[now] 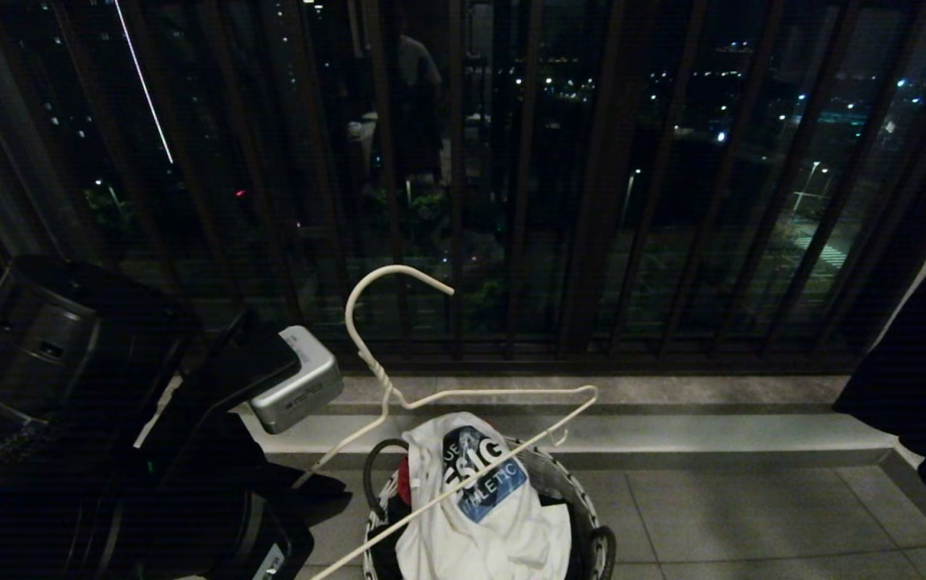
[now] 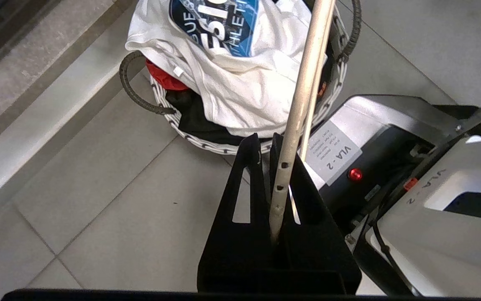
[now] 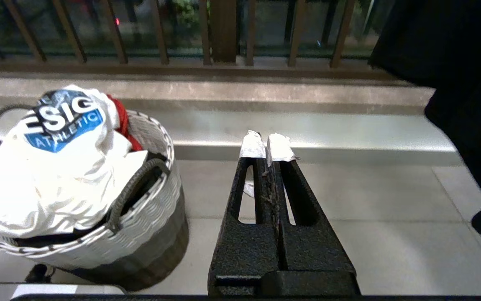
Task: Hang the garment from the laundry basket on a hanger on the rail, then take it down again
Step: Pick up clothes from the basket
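Red cloth (image 2: 161,77) beside garment (image 2: 232,88) in laundry basket (image 2: 182,129).

My left gripper (image 2: 265,144): matte black fingers (image 2: 244,184), triangular cut-outs. My right gripper (image 3: 267,144): textured black fingers, white tape on the tips (image 3: 280,147). Base housing (image 2: 454,209) silver-grey, label (image 2: 334,159) reads "VLA - 2", red round button (image 2: 354,174), black cables (image 2: 385,246). Left arm (image 1: 60,354) black, with a silver box-shaped camera (image 1: 298,391).
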Robot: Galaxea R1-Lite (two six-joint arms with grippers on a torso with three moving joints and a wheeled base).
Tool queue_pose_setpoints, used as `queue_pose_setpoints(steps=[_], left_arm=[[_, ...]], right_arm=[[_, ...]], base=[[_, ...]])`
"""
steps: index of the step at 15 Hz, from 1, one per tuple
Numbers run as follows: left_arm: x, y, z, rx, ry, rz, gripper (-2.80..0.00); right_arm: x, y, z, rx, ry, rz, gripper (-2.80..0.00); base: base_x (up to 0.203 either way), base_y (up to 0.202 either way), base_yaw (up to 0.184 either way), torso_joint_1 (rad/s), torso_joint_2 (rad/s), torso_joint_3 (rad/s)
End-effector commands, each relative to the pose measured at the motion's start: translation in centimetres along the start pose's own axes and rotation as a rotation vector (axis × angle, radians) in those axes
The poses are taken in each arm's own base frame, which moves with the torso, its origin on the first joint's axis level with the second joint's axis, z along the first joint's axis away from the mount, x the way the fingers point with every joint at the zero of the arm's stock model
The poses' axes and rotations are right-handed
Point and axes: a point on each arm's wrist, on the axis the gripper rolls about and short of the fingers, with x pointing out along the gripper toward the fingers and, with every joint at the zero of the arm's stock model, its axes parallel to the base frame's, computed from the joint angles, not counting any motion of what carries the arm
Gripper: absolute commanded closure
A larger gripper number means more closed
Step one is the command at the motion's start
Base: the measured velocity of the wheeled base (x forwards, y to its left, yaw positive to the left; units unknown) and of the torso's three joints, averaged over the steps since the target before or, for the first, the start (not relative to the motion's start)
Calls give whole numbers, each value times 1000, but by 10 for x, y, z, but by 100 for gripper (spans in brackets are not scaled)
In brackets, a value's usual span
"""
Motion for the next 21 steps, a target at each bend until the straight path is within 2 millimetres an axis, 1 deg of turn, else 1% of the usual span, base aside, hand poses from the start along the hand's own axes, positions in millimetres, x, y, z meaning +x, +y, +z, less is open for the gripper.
queue_pose_setpoints(steps=[1, 6, 10, 21], left_arm=[[-3, 0, 0, 0, -11, 2, 0], [-4, 0, 1, -1, -15, 2, 0], [-12, 1, 3, -5, -46, 4, 0], [-15, 1, 3, -6, -57, 5, 0]], right_arm=[[0, 0, 0, 0, 1, 0, 0], [0, 0, 0, 0, 2, 1, 0], [0, 0, 0, 0, 2, 1, 0], [0, 0, 0, 0, 2, 1, 0]], base=[[0, 0, 0, 6, 2, -194], [0, 0, 0, 2, 2, -201], [0, 0, 0, 5, 3, -193], [0, 0, 0, 3, 3, -199]])
